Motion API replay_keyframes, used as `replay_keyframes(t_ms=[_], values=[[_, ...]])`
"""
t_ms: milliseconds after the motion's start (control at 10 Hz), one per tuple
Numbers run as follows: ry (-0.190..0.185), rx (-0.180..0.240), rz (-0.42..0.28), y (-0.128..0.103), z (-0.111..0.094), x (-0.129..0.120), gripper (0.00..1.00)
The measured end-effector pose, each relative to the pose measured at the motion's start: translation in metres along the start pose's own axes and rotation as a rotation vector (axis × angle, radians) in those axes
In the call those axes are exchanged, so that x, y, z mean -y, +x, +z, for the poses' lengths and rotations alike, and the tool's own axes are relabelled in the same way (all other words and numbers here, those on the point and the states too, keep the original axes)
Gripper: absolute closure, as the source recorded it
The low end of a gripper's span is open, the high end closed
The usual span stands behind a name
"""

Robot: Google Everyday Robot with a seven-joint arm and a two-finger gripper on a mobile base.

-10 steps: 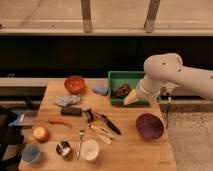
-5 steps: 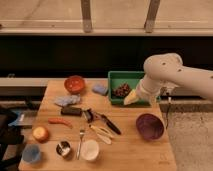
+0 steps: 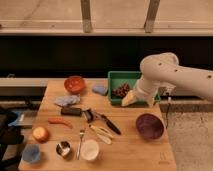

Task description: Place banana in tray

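The banana is a slim, pale, slightly curved piece lying on the wooden table, right of the silver fork. The tray is a green low-walled bin at the table's back right, with a dark clustered item inside. My white arm comes in from the right. Its gripper hangs over the tray's front edge, well behind and to the right of the banana. Nothing shows in it.
A purple bowl stands front right. A red bowl, blue sponge, grey cloth, orange-red chili piece, black-handled tool, white cup, metal cup, blue bowl and orange fruit fill the left.
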Motion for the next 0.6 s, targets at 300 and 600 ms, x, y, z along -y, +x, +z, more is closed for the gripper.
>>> replay_keyframes(t_ms=[300,600], values=[[0.005,0.001,-0.002,0.0,0.0,0.002,0.2],[-0.005,-0.027,-0.07,0.004,0.008,-0.014,0.2]])
